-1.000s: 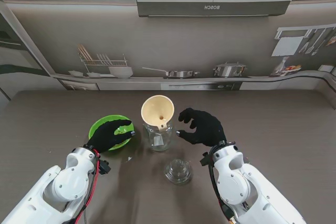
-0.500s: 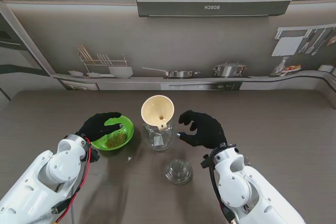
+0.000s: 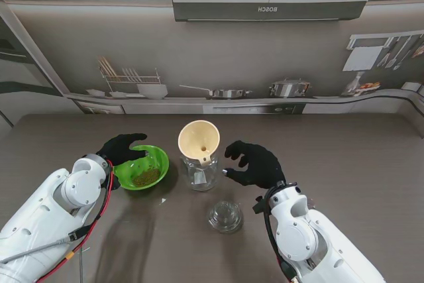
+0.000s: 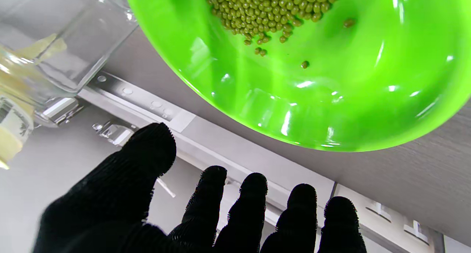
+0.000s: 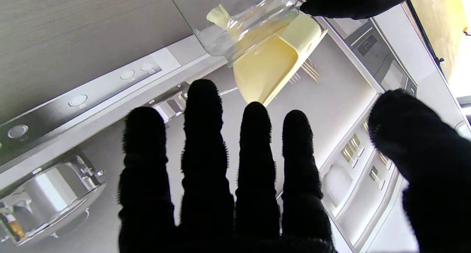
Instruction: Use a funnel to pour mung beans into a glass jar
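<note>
Left hand (image 3: 121, 148) open at the far-left rim of the green bowl (image 3: 158, 161), holding nothing. Right hand (image 3: 255, 162) part open, empty, just right of the glass jar (image 3: 201, 172) carrying the funnel (image 3: 198, 141).

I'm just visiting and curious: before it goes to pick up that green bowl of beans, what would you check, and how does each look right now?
1. Funnel seated in the jar: ok, though it leans.
2. Beans in the bowl: ok.
3. Left hand free to grasp: ok, open at the bowl's far left rim, holding nothing.
4. Right hand ready to steady the jar: ok, open just right of it, not touching.
5. Lid out of the way: ok, nearer to me than the jar.
6. Grip on the bowl secure: not ok, none yet.
</note>
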`<state>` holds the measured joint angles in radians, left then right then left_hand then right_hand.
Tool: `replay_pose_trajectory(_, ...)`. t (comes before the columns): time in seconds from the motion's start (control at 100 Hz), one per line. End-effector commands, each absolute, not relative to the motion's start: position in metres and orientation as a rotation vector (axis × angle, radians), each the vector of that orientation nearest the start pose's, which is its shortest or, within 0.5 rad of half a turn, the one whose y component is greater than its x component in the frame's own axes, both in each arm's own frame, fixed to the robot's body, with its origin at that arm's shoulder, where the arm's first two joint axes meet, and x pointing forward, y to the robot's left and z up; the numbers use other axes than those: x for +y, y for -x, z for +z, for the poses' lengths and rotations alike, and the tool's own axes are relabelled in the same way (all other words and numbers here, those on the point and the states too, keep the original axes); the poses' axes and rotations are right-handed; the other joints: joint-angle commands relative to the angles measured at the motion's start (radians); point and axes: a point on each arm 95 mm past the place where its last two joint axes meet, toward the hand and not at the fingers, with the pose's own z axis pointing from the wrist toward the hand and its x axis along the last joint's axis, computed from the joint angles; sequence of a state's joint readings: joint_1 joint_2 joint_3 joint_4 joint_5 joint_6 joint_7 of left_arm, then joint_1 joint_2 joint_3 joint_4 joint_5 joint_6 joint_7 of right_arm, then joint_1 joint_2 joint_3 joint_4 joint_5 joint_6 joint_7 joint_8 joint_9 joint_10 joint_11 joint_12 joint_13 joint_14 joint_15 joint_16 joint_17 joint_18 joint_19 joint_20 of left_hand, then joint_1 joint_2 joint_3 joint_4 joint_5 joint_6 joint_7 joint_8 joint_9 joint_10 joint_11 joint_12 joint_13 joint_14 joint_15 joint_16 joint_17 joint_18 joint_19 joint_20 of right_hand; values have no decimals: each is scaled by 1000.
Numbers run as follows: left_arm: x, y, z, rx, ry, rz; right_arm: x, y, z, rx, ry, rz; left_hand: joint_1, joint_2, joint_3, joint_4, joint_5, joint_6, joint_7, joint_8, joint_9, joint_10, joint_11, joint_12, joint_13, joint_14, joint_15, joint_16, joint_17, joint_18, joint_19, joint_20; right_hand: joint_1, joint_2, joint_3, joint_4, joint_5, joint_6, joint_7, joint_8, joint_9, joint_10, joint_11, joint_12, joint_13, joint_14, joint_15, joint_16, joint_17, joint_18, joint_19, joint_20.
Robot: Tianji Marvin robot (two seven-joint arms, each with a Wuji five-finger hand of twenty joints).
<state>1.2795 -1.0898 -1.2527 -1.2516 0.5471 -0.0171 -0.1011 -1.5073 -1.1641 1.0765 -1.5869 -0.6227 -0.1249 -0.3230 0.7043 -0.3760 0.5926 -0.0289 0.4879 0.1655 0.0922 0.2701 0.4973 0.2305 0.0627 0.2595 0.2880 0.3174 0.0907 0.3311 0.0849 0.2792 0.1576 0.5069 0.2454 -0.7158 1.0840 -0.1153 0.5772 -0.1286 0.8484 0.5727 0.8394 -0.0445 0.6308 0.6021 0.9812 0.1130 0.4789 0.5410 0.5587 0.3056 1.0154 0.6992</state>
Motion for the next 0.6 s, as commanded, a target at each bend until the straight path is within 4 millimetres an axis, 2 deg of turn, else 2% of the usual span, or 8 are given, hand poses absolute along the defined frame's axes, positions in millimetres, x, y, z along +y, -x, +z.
replay_pose_trajectory(0.0, 83, -495, -317, 1274, 1693, -1503, 63, -397, -300, -1480, 1790, -2738, -21, -37, 25, -15, -30, 16, -19, -8, -32, -29, -5, -13, -29, -26, -10, -4, -4, -41, 12, 16, -21, 9, -15, 7, -1, -2, -10, -17, -4, 2, -10, -4, 14, -7, -11, -10, -9, -11, 19, 0)
replay_pose_trajectory(0.18, 83, -504, -319, 1291, 1706, -1469, 62, -398, -301, -1474, 1799, -2729, -14, -62, 63, -17, -41, 15, -14, -1, -43, -29, -1, -11, -38, -32, -8, -4, -11, -52, 7, 12, -22, 13, -16, 8, -2, -2, -10, -17, -3, 4, -10, -5, 14, -10, -12, -10, -10, -12, 21, 0)
replay_pose_trajectory(0.48, 87, -518, -331, 1314, 1753, -1386, 61, -398, -301, -1472, 1807, -2710, 4, -89, 111, -22, -15, 7, 17, 32, -41, -16, 10, 4, -29, -26, 7, 3, 2, -61, 10, 10, -23, 21, -21, 9, -1, 1, -11, -18, -4, 7, -10, -5, 13, -6, -11, -9, -10, -13, 22, 0)
replay_pose_trajectory(0.59, 88, -521, -335, 1311, 1770, -1369, 61, -398, -301, -1475, 1812, -2703, 4, -91, 115, -25, -36, -2, 9, 36, -47, -15, 7, 7, -33, -25, 9, 5, 2, -61, 12, 10, -23, 26, -23, 10, 3, 1, -10, -18, -3, 8, -9, -6, 13, -7, -11, -9, -11, -13, 22, 0)
